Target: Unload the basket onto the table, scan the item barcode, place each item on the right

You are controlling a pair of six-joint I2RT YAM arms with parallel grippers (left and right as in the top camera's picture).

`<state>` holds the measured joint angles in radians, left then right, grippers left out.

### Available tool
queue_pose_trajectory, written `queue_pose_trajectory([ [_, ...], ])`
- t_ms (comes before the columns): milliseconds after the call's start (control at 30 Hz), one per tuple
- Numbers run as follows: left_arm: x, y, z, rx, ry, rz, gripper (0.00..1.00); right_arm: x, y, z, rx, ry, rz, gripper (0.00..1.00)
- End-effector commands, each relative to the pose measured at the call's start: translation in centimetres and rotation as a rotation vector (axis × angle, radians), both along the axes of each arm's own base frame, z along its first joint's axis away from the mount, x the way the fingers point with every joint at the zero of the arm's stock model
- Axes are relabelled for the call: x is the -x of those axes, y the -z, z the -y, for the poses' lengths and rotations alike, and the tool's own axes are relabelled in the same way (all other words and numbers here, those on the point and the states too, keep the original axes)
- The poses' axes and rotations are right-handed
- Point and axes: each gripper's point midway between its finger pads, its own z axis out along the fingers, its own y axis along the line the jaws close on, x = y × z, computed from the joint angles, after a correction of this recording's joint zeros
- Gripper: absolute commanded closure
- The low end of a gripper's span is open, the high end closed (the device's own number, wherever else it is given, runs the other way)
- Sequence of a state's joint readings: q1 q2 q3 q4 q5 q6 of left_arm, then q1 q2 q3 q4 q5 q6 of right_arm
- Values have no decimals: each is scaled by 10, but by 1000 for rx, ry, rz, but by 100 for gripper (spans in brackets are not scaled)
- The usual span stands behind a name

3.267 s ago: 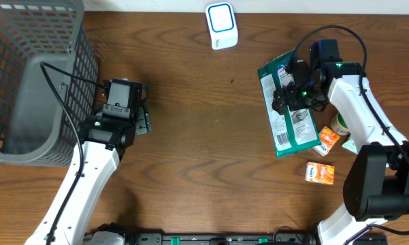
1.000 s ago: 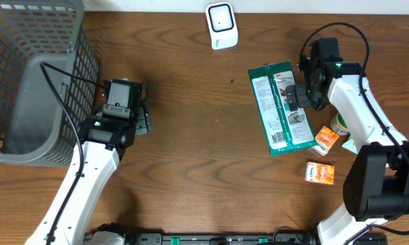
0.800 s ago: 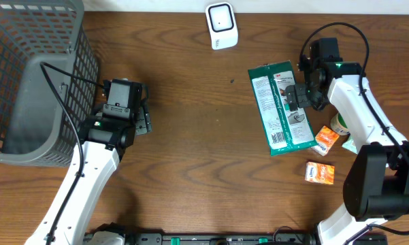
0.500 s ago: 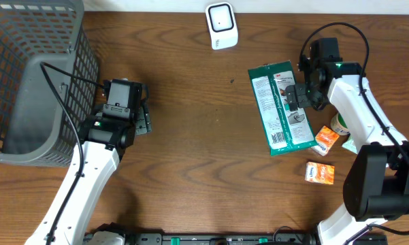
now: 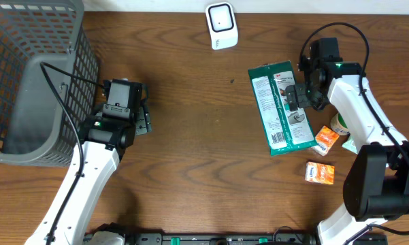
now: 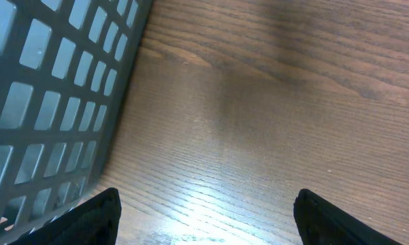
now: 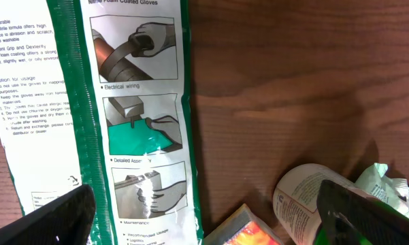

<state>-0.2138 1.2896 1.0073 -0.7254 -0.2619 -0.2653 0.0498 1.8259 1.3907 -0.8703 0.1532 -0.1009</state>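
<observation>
Overhead straight down on table (image 5: 211, 177), wrist views close, right shares packet (image 5: 271, 119)

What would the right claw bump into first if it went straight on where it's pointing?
Most likely the green packet, lying flat right under the open right gripper. Depth is hard to judge from here.

Left arm (image 5: 88, 170): white links, black joints, black cable (image 5: 61, 75) running toward 10 o'clock. Right arm (image 5: 357, 105): white, green light (image 5: 339, 66), cable loop (image 5: 326, 28) at 12 o'clock. Left gripper (image 6: 207, 218), right gripper (image 7: 211, 218): black tips.
</observation>
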Motion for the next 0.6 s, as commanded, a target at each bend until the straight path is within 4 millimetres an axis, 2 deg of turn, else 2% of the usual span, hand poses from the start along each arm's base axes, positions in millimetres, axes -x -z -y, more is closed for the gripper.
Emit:
queue_pose_trajectory([
  [0, -2, -3, -3, -11, -10, 11, 18, -5, -14, 1, -11, 21, 43, 1],
  [100, -2, -3, -3, -11, -11, 11, 18, -5, -29, 1, -14, 22, 83, 1],
  [200, -2, -3, -3, -11, -10, 11, 18, -4, -53, 1, -17, 21, 144, 1],
  [400, -2, -3, -3, -11, -10, 11, 18, 6, -120, -7, -31, -3, 322, 1],
  [567, -2, -3, -3, -11, -11, 11, 18, 24, -174, -6, -40, -3, 468, 1],
])
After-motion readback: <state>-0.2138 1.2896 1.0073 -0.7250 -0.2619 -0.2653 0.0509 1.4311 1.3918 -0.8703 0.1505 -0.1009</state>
